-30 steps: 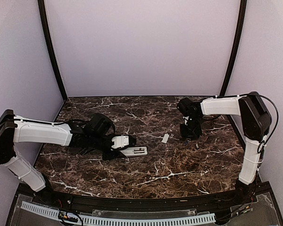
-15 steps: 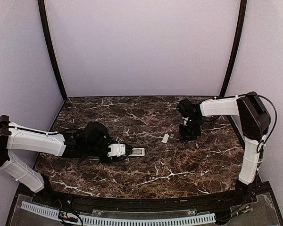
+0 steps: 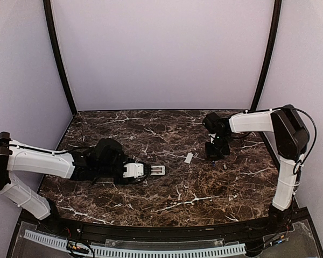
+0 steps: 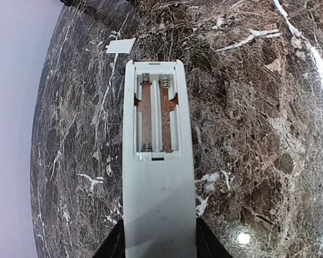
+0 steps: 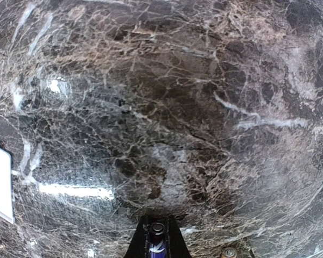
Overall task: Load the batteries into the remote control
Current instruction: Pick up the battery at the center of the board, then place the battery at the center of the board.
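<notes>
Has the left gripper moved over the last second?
Yes. The left gripper, holding the remote control, has turned a little, judged against the small white cover, which stayed put.

Soft, even light from overhead; shadows faint.
Polished desk (image 3: 204,183) throws glare: one bright spot in left wrist view, a spot and a strip in right wrist view. Both wrist views bulge at edges. Remote control (image 4: 159,177) sharp; battery (image 5: 157,243) in right hand (image 5: 157,232) slightly soft.
</notes>
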Available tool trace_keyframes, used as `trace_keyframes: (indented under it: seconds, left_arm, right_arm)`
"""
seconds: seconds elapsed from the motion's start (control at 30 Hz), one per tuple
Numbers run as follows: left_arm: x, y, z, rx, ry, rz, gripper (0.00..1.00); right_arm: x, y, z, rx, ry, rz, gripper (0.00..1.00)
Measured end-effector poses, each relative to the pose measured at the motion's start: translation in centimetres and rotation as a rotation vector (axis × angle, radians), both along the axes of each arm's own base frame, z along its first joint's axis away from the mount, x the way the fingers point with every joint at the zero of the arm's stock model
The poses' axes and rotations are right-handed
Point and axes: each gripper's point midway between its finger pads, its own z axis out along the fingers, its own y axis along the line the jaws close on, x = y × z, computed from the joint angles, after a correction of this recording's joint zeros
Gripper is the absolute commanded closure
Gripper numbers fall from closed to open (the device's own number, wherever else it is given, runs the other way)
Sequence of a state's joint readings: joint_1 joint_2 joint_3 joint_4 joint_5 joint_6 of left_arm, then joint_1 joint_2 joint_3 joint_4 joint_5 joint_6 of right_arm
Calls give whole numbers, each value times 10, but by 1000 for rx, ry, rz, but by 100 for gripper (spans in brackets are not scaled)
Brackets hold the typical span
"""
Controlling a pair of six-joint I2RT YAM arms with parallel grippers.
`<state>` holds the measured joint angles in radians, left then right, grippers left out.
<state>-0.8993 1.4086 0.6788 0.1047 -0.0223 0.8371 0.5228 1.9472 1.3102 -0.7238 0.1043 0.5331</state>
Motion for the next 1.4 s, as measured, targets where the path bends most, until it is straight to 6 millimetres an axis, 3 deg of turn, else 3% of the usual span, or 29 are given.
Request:
trace_keyframes:
  seconds: [0.53,0.93,1.27,1.4]
  left_arm:
    - [-1,-1,0,-2,3,-2,100]
    - [-2,-1,0,-7,9,1,100]
    - [-5,-3,-1,-13,20,-16,100]
    - [-1,-1,-1,2,1,-7,100]
  right_arm:
    - [-11,10,6,48,42,131,100]
    - [-8,51,50,266,-58,328,100]
    - [-26,74,51,372,-48,460,100]
    - [-42,95,49,365,-41,524,100]
